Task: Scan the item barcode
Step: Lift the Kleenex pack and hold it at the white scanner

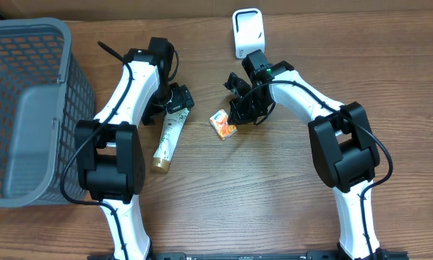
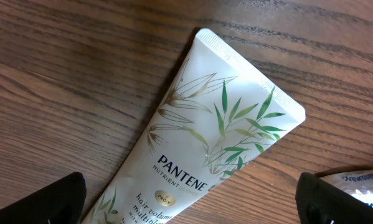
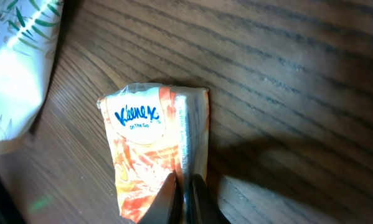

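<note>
A small orange Kleenex tissue pack (image 3: 150,155) lies on the wooden table, and my right gripper (image 3: 185,186) is shut on its near right edge. From overhead, the pack (image 1: 222,123) sits just left of that gripper (image 1: 239,114). A white Pantene tube (image 2: 198,143) lies flat, crimped end away from the camera, with my left gripper (image 2: 189,202) open wide above its upper part. One black fingertip (image 2: 43,202) shows on each side of it, touching nothing. A white barcode scanner (image 1: 247,32) stands at the back. No barcode shows on either item.
A grey mesh basket (image 1: 28,108) fills the table's left side. The tube (image 1: 170,133) lies at an angle between both arms, its gold cap towards the front. Bare wood stretches across the front of the table.
</note>
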### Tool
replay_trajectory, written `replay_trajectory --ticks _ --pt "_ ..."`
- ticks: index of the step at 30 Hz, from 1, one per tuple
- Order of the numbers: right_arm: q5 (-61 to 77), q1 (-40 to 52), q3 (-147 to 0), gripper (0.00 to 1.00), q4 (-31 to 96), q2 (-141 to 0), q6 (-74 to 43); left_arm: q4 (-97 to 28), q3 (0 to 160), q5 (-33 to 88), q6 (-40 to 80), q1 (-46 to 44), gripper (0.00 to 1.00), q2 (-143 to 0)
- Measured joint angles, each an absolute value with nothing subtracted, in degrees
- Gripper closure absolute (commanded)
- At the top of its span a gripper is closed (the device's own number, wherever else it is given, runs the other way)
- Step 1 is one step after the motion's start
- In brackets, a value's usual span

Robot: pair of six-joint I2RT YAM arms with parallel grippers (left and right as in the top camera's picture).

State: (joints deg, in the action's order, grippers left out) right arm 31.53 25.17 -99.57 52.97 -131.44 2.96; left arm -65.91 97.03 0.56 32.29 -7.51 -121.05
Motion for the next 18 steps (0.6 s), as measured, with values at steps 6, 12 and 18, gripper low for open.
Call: replay_trajectory --ticks 6,12,18 --pt "33.2 24.3 -99.6 0.96 53.9 -131.4 -2.9 -65.9 97.0 0.6 32.3 -7.5 0.00 -121.1" --pt "48.0 17.5 -99.8 0.96 54.1 -131.4 -5.3 -65.9 97.0 0.6 32.3 -7.5 0.00 -121.1" --pt "64.3 8.1 -100.1 0.96 55.2 -131.4 -4.8 -65.9 97.0 0.6 32.3 -7.5 0.00 -121.1"
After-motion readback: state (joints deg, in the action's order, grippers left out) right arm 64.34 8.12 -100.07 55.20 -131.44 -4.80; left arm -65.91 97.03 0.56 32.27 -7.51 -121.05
